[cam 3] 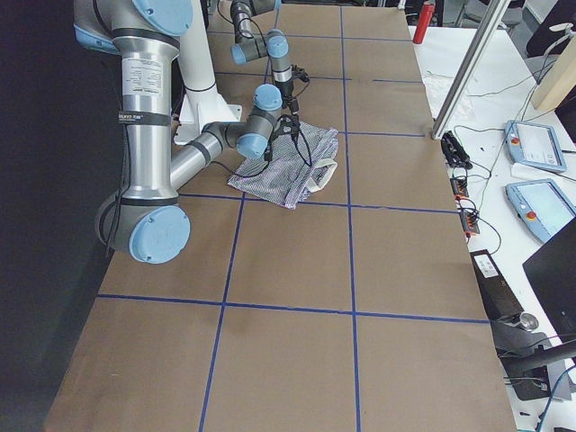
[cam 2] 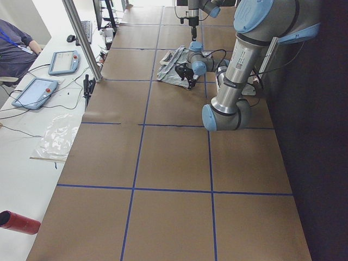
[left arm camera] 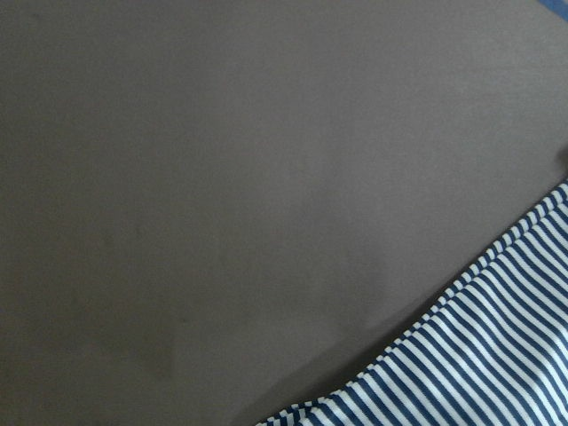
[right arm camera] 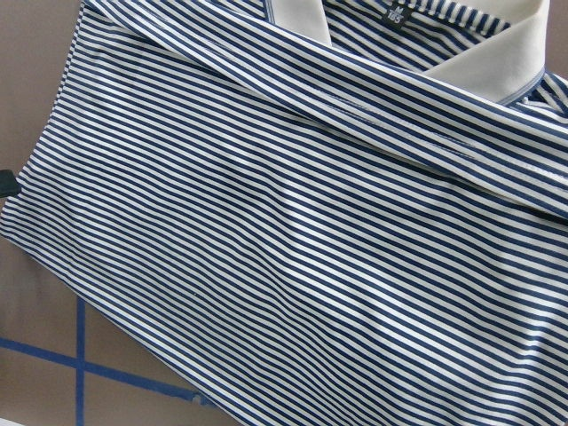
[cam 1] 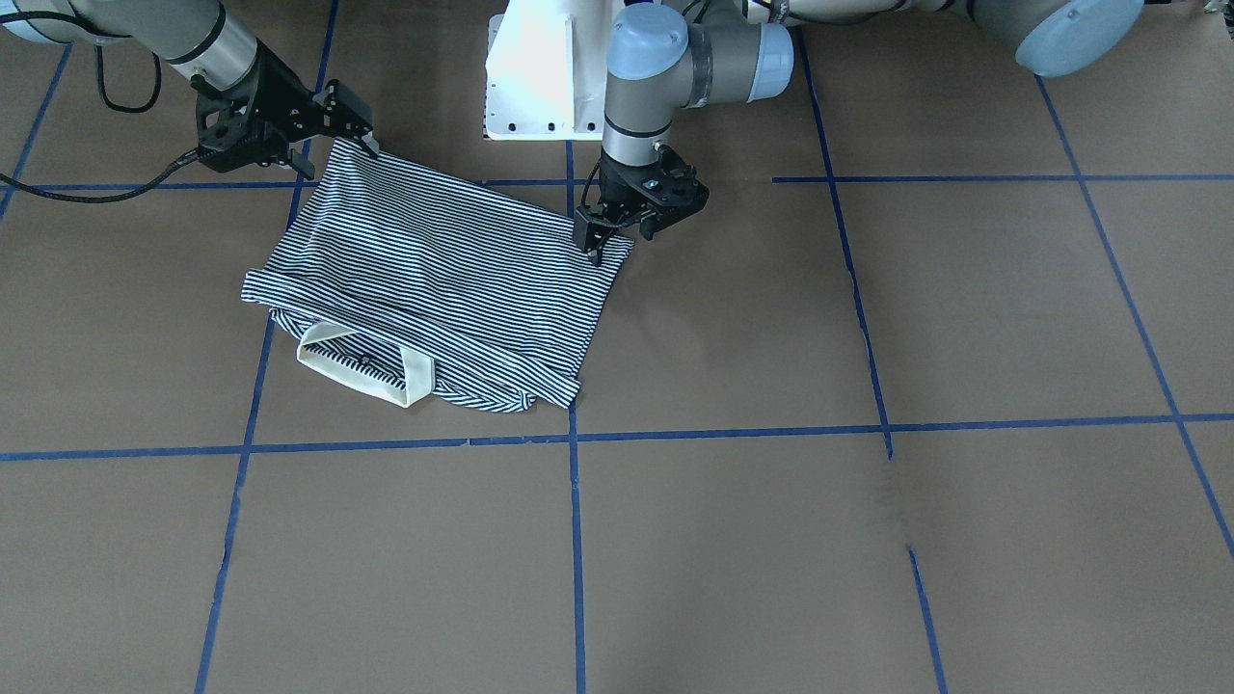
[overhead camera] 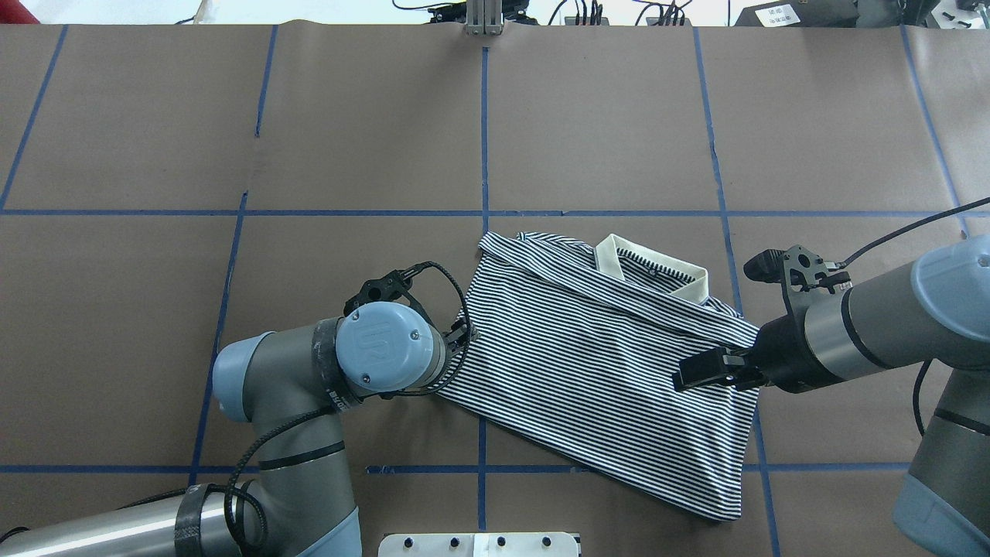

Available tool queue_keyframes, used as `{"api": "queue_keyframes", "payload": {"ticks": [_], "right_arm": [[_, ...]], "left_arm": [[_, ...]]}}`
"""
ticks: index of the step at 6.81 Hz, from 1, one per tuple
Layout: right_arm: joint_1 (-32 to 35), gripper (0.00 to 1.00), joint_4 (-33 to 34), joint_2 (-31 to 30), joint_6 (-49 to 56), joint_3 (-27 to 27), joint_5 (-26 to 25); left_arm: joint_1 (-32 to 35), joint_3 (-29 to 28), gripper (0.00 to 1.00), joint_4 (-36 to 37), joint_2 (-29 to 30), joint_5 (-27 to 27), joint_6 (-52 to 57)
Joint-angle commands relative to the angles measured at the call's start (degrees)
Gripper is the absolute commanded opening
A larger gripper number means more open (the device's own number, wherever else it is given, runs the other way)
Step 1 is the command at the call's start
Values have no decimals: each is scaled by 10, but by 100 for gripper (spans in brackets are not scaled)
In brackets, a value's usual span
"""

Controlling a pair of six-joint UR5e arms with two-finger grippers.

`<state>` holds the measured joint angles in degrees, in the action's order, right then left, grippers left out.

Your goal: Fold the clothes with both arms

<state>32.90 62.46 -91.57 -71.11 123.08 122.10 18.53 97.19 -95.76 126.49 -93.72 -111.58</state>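
Observation:
The striped navy-and-white shirt lies folded and flat on the brown paper, its cream collar on the side away from the robot. In the overhead view the shirt sits right of centre. My left gripper points down at the shirt's left corner, fingers apart and holding nothing. My right gripper hangs over the opposite near corner, also open; from overhead the right gripper is above the cloth's right edge. The left wrist view shows only paper and a striped edge. Stripes fill the right wrist view.
The white pedestal base stands just behind the shirt. Blue tape lines grid the paper. Off the table's far edge is a bench with tablets, a metal post and a seated person. A red cylinder lies nearby.

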Motion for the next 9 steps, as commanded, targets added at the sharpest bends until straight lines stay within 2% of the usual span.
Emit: {"api": "queue_keyframes", "payload": {"ticks": [1, 2, 4, 5, 6, 7, 8, 9], "right_arm": [[4, 100, 0, 1, -1, 0, 2], [5, 100, 0, 1, -1, 0, 2], [7, 100, 1, 2, -1, 0, 4], [7, 100, 1, 2, -1, 1, 5], [8, 100, 1, 2, -1, 1, 7], [8, 100, 1, 2, -2, 1, 7], [9, 100, 1, 2, -2, 1, 7], [8, 100, 1, 3, -2, 1, 7]], "left_arm": [[-9, -12, 89, -1, 3, 3, -4], [-9, -12, 82, -1, 1, 2, -3], [-16, -11, 79, 0, -5, 2, 0], [-16, -10, 71, 1, -5, 2, -1], [-16, -8, 46, 3, -1, 0, -2], [-16, -2, 10, 7, 1, -1, -2], [-16, 4, 0, 7, 1, -1, -1], [-16, 4, 0, 7, 0, -1, 2]]}}
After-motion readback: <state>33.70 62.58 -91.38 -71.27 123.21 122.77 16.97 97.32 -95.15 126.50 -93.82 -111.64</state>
